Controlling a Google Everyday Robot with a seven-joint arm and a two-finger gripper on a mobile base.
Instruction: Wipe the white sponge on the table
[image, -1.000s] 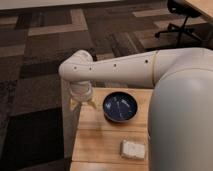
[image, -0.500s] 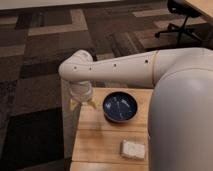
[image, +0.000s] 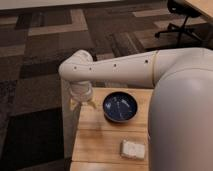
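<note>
**Hovering at the far left corner, sponge untouched**

A round, glossy dark blue bowl (image: 121, 108) sits just beside the gripper (image: 83, 104), farther back than the white sponge (image: 133, 149). The table (image: 95, 140) is pale wood in wide planks, with brown patterned carpet (image: 40, 55) around it. The sponge, a small rough off-white block with rounded corners, lies near the table's front edge. The gripper hangs over the far left corner with its fingers spread apart, holding nothing, well apart from the sponge.

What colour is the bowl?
The bowl is dark blue, camera view; the gripper hangs open beside it.
</note>
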